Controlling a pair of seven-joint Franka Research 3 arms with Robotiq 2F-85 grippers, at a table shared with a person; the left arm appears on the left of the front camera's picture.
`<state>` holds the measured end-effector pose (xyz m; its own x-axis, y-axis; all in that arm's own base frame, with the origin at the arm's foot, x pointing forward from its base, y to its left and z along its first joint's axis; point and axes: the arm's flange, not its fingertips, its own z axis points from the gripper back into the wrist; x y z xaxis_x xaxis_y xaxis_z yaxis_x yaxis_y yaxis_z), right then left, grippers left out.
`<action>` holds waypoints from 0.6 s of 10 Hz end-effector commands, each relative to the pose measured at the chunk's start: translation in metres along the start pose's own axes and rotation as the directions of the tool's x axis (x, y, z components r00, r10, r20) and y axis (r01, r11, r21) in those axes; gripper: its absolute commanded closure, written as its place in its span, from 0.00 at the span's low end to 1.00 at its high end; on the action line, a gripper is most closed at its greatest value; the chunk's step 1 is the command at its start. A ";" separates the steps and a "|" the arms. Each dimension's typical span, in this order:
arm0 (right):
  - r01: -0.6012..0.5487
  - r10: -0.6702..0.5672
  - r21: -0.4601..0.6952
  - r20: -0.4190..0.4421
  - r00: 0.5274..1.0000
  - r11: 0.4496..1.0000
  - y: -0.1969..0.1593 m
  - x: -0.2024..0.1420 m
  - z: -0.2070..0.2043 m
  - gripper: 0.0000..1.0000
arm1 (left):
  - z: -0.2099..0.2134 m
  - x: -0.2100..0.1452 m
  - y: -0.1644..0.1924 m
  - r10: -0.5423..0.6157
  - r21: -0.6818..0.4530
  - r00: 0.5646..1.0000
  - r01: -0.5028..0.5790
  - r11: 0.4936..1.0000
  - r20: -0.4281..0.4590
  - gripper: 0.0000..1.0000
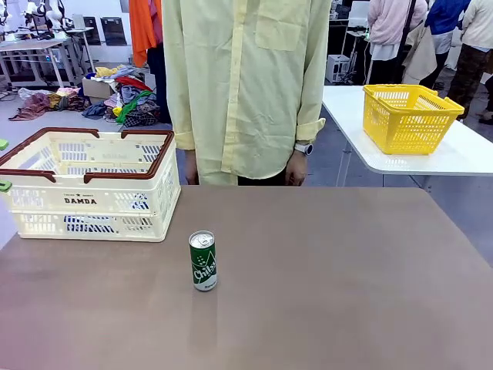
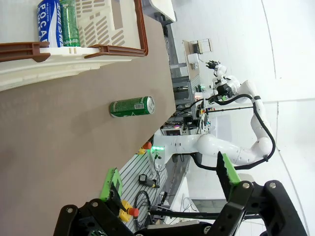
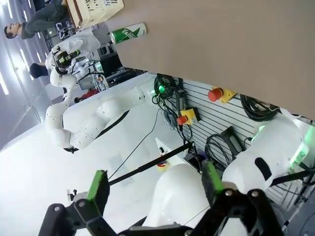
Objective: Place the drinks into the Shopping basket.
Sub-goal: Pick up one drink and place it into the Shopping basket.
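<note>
Basket [image 1: 46, 202] contents hidden frnt; wrist shows cans [image 2: 59, 23] inside.

- A green can [image 1: 203, 261] with white letters and a silver top is seen standing upright on the brown table, near the basket's front corner but apart from it.
- The cream-white Shopping basket [image 1: 46, 200] with a brown rim and "DAMDA" on its side is set at the table's left.
- A blue can [image 2: 48, 23] and another green can [image 2: 69, 23] are held inside it, side by side.
</note>
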<state>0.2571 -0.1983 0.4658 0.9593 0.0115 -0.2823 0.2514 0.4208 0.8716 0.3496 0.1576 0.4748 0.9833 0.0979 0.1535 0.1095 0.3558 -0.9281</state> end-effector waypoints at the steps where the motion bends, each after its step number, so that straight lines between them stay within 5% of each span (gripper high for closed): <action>1: -0.008 0.008 0.002 -0.007 1.000 1.000 0.002 -0.003 0.002 0.00 | 0.001 -0.002 -0.003 0.008 0.000 1.000 -0.008 1.000 -0.008 0.00; 2: -0.008 0.008 0.002 -0.007 1.000 1.000 0.002 -0.003 0.002 0.00 | 0.000 0.000 0.000 0.000 0.000 1.000 0.000 1.000 0.000 0.00; 3: -0.008 0.008 0.002 -0.007 1.000 1.000 0.002 -0.003 0.002 0.00 | -0.005 0.004 -0.040 0.071 0.097 0.997 -0.070 0.993 -0.008 0.00; 6: -0.008 0.008 0.002 -0.007 1.000 1.000 0.002 -0.003 0.002 0.00 | -0.121 0.023 -0.174 0.063 0.500 0.966 0.074 0.863 -0.251 0.00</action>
<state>0.2568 -0.1975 0.4662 0.9582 0.0143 -0.2858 0.2534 0.4214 0.8708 0.3544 0.0265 0.5895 0.9976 -0.0029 0.0692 0.0529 0.6773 -0.7338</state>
